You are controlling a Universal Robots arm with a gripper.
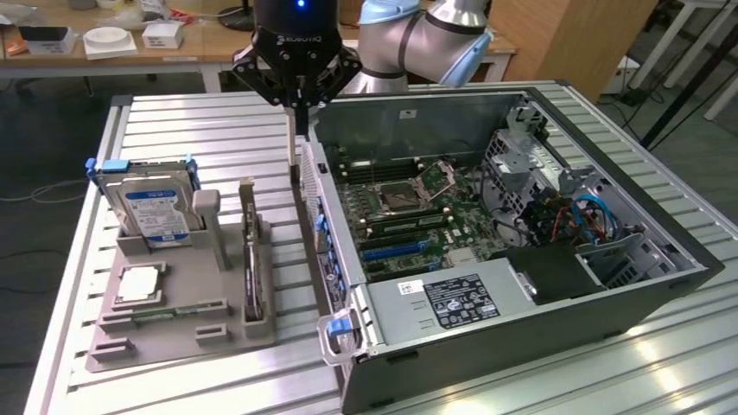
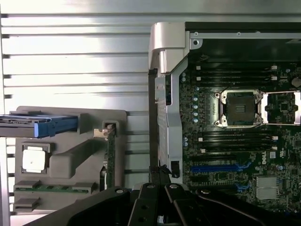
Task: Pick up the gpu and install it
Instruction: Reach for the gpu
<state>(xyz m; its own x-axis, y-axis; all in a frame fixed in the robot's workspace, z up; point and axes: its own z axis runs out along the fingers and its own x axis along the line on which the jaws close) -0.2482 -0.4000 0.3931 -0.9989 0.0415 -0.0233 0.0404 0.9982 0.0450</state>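
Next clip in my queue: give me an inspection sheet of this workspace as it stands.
Surface: ribbed metal table, carrying a gray holder and an open computer case.
Job's things: gpu stands on edge in the holder's slot, not held; motherboard lies exposed in the case.
Clutter: hard drive upright in the holder; processor chip lying flat in it.
Grippers: claw shut, nothing seen in it, above the case wall on the holder's side.
Cables: blue and orange leads inside the case.
Surroundings: wooden desk with white boxes behind the table.
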